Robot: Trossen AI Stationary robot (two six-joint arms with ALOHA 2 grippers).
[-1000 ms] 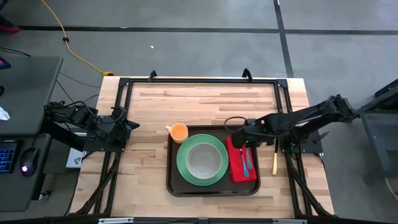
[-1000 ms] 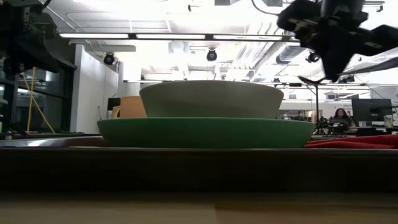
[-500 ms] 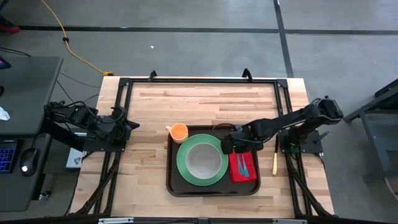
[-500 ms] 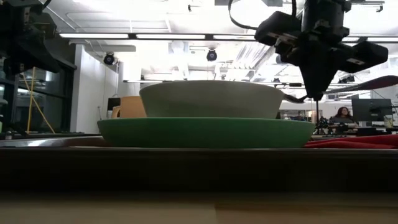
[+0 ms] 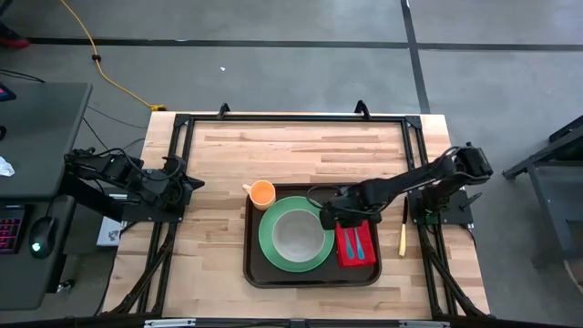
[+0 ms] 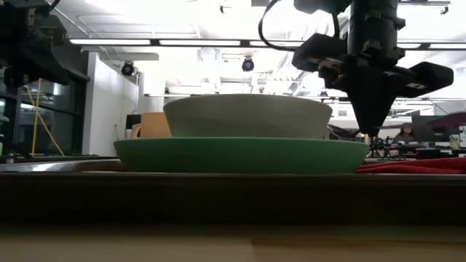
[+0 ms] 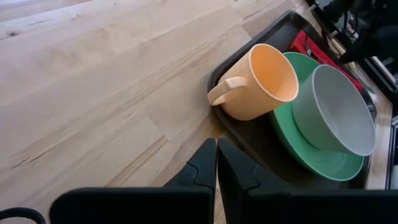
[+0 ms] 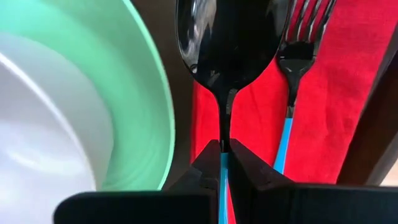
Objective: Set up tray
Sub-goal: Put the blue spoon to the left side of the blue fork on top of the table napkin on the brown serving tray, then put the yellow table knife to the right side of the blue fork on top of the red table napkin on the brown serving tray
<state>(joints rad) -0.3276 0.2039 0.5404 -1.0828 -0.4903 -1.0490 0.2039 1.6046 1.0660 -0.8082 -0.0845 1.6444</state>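
Note:
The dark brown tray (image 5: 251,266) lies on the wooden table and carries a green plate (image 5: 268,239) with a grey bowl (image 5: 296,235), an orange cup (image 5: 262,193) and a red napkin (image 5: 369,257). A blue-handled fork (image 8: 300,43) lies on the napkin. My right gripper (image 5: 330,217) hangs over the tray between plate and napkin, shut on a black spoon (image 8: 230,37). My left gripper (image 7: 216,163) is shut and waits over the table left of the tray, near the cup (image 7: 258,81). My right gripper pinches the spoon's blue handle (image 8: 223,167) between its two fingers. The spoon lies about level across the fingers, its black bowl ahead of them. The bowl is over the napkin's edge (image 8: 205,118) beside the plate. Whether it touches the napkin, I cannot tell.
A knife with a pale handle (image 5: 402,239) lies on the table right of the tray. A black metal frame (image 5: 291,117) runs round the table top. Bare wood lies beyond the tray toward the far edge and on the left.
My right gripper has moved toward the table's left and down, from above the napkin's far end to the gap between plate and napkin, carrying the spoon with it. My left arm has stayed still.

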